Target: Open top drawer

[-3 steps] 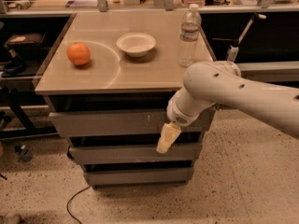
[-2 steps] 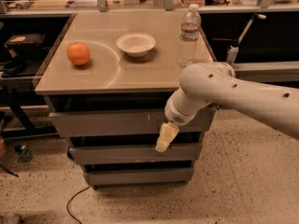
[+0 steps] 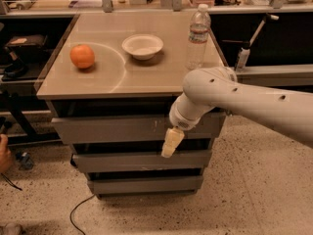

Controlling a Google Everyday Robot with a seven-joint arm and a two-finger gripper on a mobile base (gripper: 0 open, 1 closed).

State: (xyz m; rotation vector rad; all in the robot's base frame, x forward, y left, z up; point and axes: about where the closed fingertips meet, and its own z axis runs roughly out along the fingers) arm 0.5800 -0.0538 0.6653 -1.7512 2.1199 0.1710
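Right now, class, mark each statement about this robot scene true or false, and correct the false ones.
1. The orange lies left of the white bowl on the cabinet top. True.
2. The water bottle lies on its side. False: it stands upright, right of the bowl.
3. The gripper points downward in front of the drawer fronts, by the lower edge of the top drawer. True.
4. The orange sits inside the bowl. False: they are apart.
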